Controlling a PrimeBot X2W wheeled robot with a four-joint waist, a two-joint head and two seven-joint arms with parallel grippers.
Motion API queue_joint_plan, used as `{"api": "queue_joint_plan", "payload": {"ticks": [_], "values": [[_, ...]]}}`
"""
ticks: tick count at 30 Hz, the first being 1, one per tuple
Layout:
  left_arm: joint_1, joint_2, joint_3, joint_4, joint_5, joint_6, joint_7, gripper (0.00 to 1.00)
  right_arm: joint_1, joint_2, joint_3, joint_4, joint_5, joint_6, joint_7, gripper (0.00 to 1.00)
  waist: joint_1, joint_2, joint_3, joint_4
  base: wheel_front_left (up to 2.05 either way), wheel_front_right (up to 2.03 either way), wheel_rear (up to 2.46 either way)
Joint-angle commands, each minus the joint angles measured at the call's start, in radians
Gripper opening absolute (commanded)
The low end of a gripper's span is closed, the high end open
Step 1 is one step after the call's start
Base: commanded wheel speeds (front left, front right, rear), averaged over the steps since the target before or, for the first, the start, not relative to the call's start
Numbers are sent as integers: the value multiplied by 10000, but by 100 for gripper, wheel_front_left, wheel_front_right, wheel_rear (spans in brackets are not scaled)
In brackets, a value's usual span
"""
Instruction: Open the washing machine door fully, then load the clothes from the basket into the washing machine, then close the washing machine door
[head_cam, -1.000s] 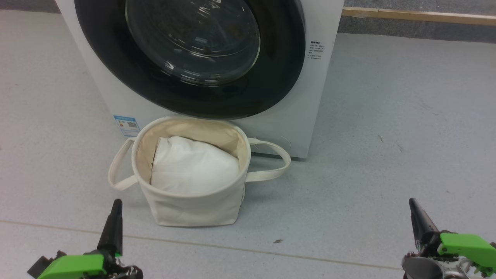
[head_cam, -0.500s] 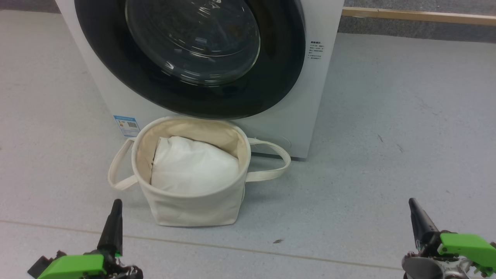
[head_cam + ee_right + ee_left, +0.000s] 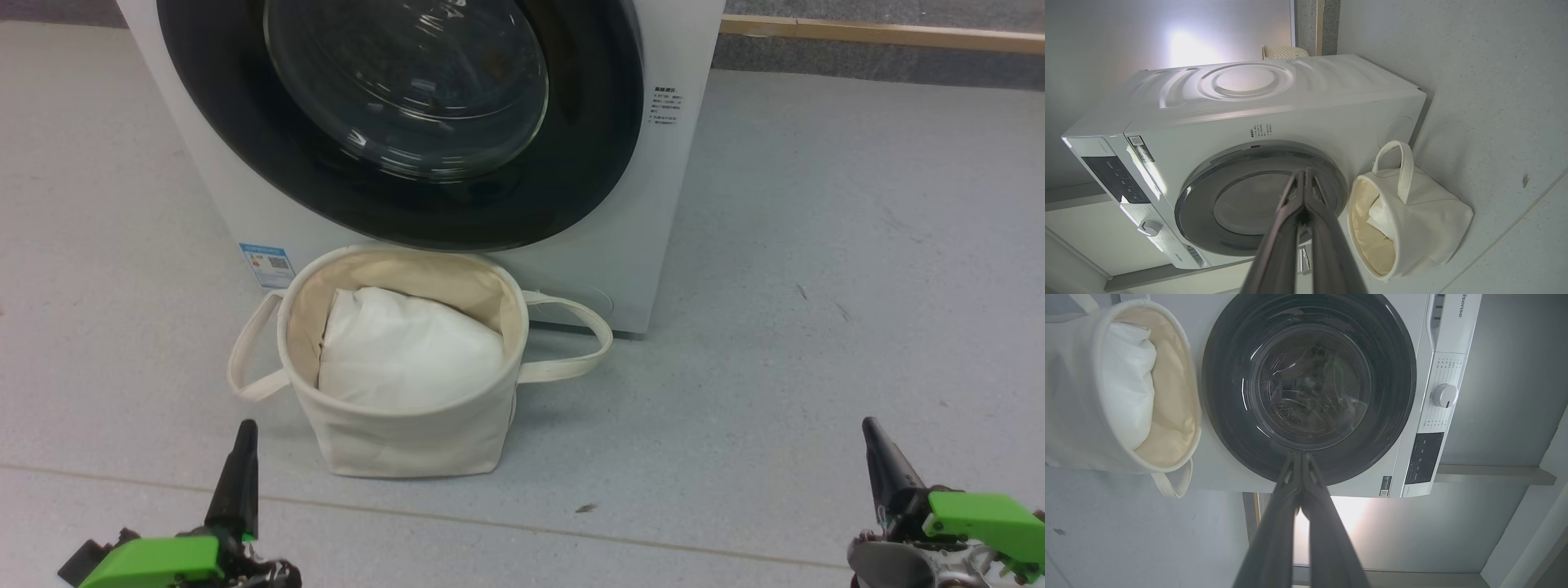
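The white washing machine stands ahead with its door shut, black rim flat against the front. The cream basket sits on the floor right before it, holding the white clothes in plain view. My left gripper is shut and empty at the lower left, just left of the basket and short of it. At the lower right my right gripper is also shut and empty, well off to the basket's right. The left wrist view has the door beyond the shut left gripper.
Grey floor spreads to the right of the washer. A wooden strip runs along the back right. A blue label sticker sits low on the washer's front. The control dial and dark panel are on the washer's top band.
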Motion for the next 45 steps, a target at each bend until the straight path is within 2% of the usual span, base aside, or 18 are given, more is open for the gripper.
{"api": "queue_joint_plan", "payload": {"ticks": [1, 45], "values": [[-239, 144, 338, -370, -31, -71, 80, 0, -428, -78, 179, -358, -53, 2, 50, 0, 0, 0, 0, 0, 0, 0, 0], [-239, 144, 338, -370, -31, -71, 80, 0, -432, -52, 142, -356, -84, 2, 80, 0, 0, 0, 0, 0, 0, 0, 0]]}}
